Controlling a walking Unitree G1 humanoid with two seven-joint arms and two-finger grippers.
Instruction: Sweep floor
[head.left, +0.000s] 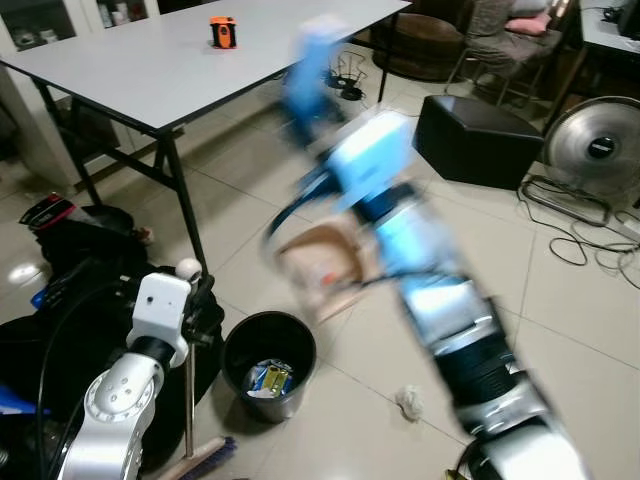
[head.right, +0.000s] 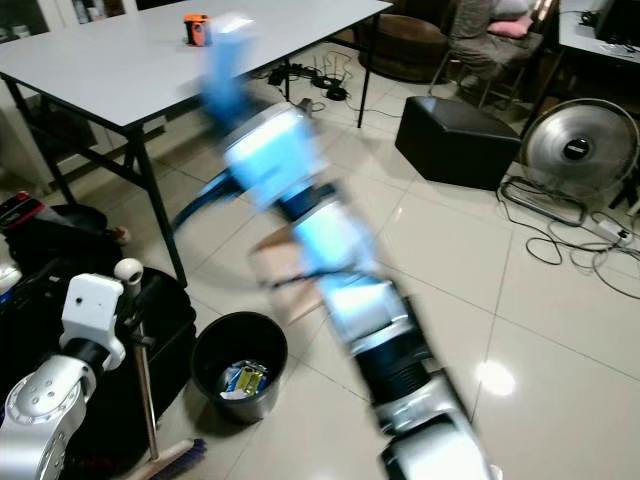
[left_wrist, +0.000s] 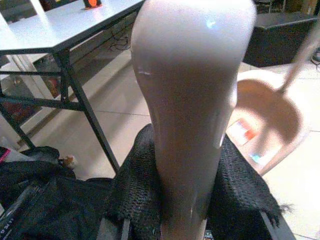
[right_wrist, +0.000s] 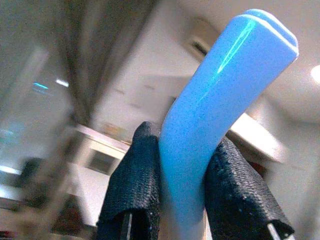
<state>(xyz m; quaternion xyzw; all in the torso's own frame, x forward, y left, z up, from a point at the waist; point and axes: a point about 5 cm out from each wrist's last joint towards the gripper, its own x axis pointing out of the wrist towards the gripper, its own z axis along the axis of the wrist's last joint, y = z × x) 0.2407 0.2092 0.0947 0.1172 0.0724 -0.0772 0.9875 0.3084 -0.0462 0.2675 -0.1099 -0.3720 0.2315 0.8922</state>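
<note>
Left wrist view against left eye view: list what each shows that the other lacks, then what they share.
Left wrist alone: the left gripper shut on the pale broom handle, seen close between black fingers. Left eye alone: the black bin with litter inside, crumpled paper, the fan and the blurred right arm. Both: the white table, the orange object on it, the dustpan.

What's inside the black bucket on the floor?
The black bucket holds some rubbish: a crumpled yellow and blue wrapper lies on the bottom. The bucket's near wall hides anything lower down on that side.
</note>
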